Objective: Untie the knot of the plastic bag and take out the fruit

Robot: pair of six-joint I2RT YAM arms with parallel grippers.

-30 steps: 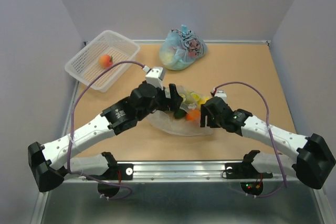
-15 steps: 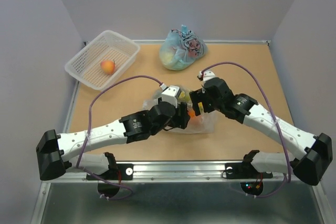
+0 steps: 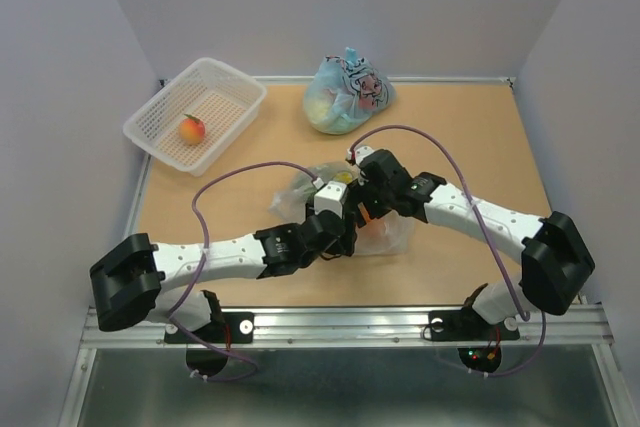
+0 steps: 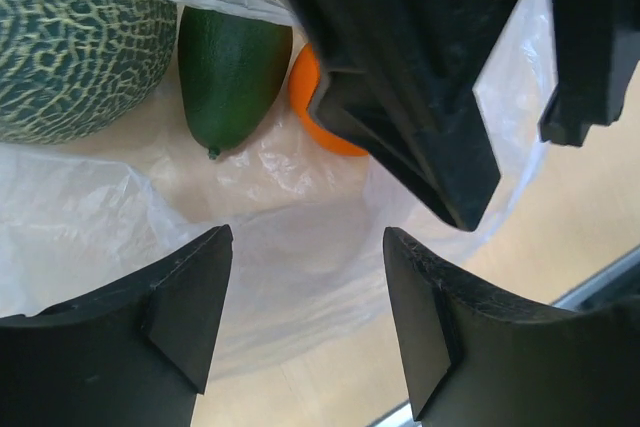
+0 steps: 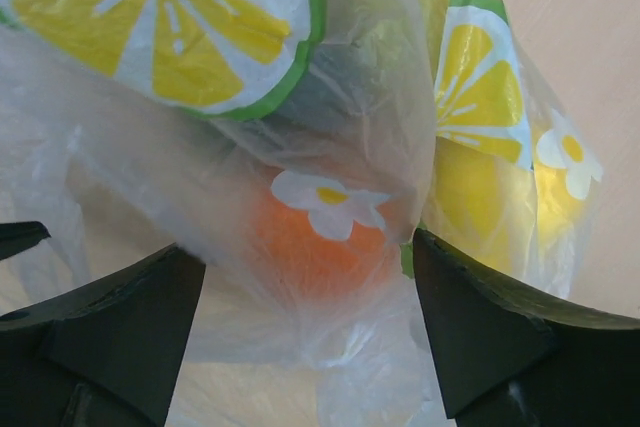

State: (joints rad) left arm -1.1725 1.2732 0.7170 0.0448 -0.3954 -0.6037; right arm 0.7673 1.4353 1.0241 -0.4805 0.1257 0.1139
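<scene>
Fruit sits in a thin, crinkly, see-through plastic bag with yellow lemon-slice pictures on it. The bag lies in the middle of the flat brown wooden table. Both black arm ends are right over it, close together.

The left gripper has its jaws spread apart with nothing held between them, and crumpled plastic lies below. Its camera shows a big round green melon with a pale net pattern. A dark green avocado-like fruit is just beside it. A round orange is partly hidden behind a black part of the other arm.

The right gripper has its jaws spread wide too, one on each side of a bulge in the bag, not pinching it. The orange shows through the plastic there, with something yellow beside it.

Well apart at the back left, a white plastic basket with holes holds a small pink-orange peach. A light-blue bag with black cartoon drawings sits at the back of the table.
</scene>
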